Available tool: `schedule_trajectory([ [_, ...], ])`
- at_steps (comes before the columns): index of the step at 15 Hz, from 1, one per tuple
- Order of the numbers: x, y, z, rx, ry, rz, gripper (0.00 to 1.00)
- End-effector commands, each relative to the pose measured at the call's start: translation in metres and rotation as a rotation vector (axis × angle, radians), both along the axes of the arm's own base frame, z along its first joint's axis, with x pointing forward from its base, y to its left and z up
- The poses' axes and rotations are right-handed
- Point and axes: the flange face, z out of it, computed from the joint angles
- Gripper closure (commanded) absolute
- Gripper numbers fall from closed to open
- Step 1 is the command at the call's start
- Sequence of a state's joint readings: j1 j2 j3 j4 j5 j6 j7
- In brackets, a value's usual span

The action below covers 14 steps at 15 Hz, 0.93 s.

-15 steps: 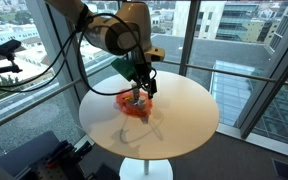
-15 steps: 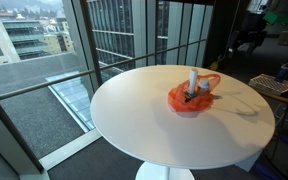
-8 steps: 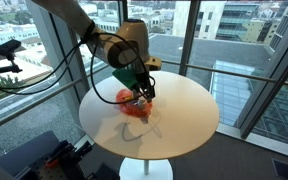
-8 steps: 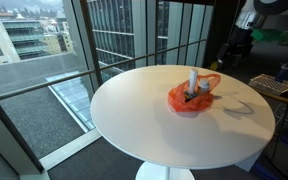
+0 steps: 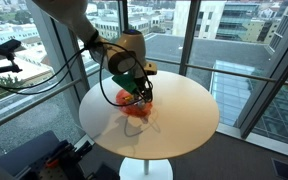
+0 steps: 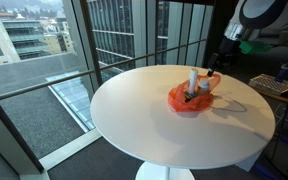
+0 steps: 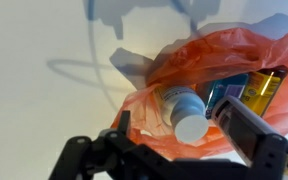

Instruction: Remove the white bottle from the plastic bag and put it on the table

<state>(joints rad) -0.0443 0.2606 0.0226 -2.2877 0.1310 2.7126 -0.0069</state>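
Gripper has come down since a second ago in an exterior view and now sits at the mouth of the one orange plastic bag on the single round white table. The arm hides the bag's contents here, and I cannot tell from this side how the jaws stand.

In an exterior view the gripper has come into the picture and hangs just beside the bag. The one white bottle stands upright in the bag, unmoved, as is the table.

Seen from the wrist, the gripper is spread wide, one finger on either side of the white bottle, pinching nothing. The bag holds four things: the bottle, one tall white item, one blue item and one amber item.
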Motion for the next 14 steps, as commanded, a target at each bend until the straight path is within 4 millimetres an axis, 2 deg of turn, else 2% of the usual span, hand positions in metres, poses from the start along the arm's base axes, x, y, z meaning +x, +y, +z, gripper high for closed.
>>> schedule_trajectory([
  [1, 0.018, 0.003, -0.007, 0.007, -0.033, 0.033, 0.0],
  [8, 0.037, 0.008, -0.026, 0.013, -0.034, 0.041, 0.0],
  [14, 0.049, 0.008, -0.034, 0.013, -0.033, 0.039, 0.0],
])
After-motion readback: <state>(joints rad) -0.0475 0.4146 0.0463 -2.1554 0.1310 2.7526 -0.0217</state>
